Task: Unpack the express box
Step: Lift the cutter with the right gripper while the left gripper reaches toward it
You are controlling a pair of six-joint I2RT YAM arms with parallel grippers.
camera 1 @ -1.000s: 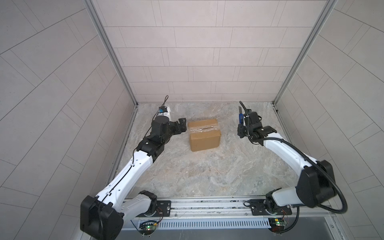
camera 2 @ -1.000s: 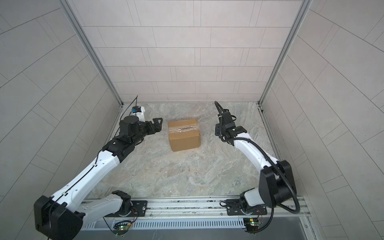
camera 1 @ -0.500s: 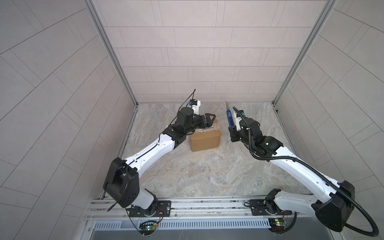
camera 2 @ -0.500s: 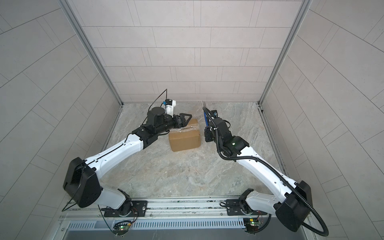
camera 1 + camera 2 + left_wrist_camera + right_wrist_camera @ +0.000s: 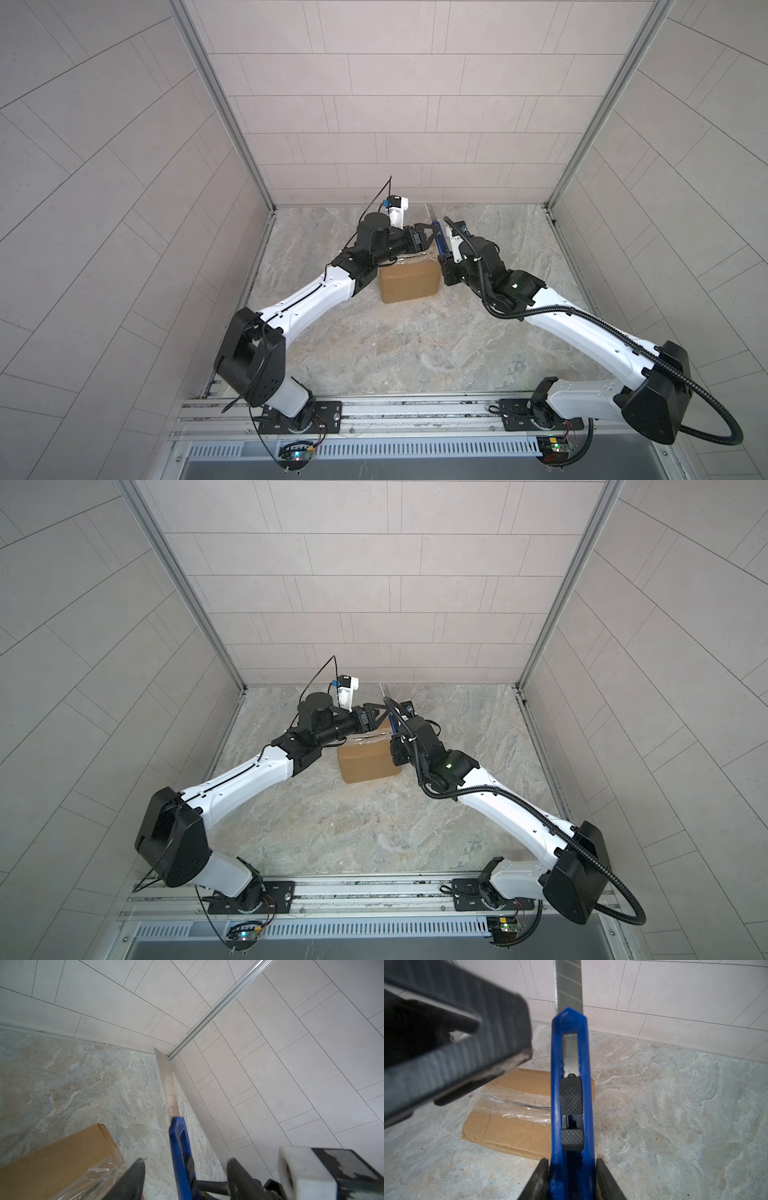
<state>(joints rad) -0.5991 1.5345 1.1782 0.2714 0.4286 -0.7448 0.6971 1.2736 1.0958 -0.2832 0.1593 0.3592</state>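
The express box (image 5: 409,282) sits toward 12 o'clock on the table (image 5: 374,353) (taped seam up). From 7 o'clock the left arm stretches over it, the left gripper (image 5: 429,236) with jaws apart astride a blue knife (image 5: 179,1147). From 4 o'clock the bent right arm's right gripper (image 5: 571,1164) clamps that knife's handle.

In both top views we see the box (image 5: 409,282) just below the middle of the frame, lying flat on the marbled floor (image 5: 415,353), well apart from the back wall. It is a small, plain brown cardboard carton, rectangular, its long side face turned slightly askew toward us. In the right wrist view the box (image 5: 508,1128) has closed flaps, crinkled clear tape (image 5: 512,1105) across the top seam, and a dark line along that seam.
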